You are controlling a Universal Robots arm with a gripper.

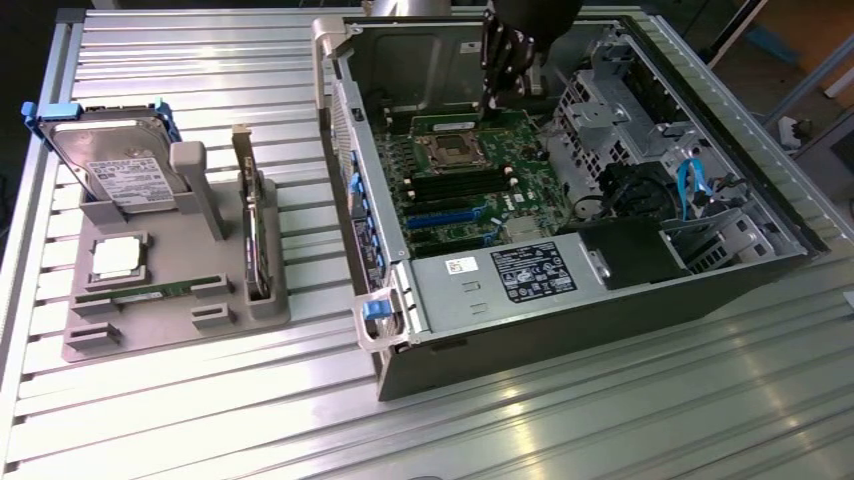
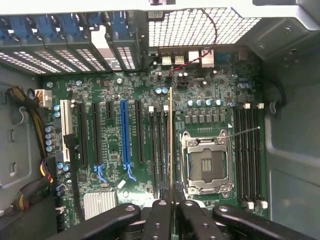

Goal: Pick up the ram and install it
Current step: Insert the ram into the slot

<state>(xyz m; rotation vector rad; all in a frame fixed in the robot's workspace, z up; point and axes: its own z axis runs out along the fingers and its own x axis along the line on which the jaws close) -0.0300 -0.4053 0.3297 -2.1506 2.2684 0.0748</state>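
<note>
Gripper (image 2: 172, 210) clamped on the ram (image 2: 171, 130), held edge-on over the motherboard slots (image 2: 156, 145) beside the CPU socket (image 2: 206, 160). Judged light, stiff, brittle: you hold its 2 flat faces, never flexing it.

An open computer case (image 1: 601, 320) lies on its side on the slatted metal desk (image 1: 561, 430), toward the edge on the exterior view's right. I look down on its green motherboard (image 2: 115, 150), with an open processor socket (image 2: 206, 162), one blue slot (image 2: 125, 135) among black ones and a ribbed silver heatsink (image 2: 100, 204). Near the desk's edge on the exterior view's left, a grey holder (image 1: 174, 320) carries a leaning hard drive (image 1: 120, 170) and an expansion card (image 1: 251, 230) on edge.
</note>
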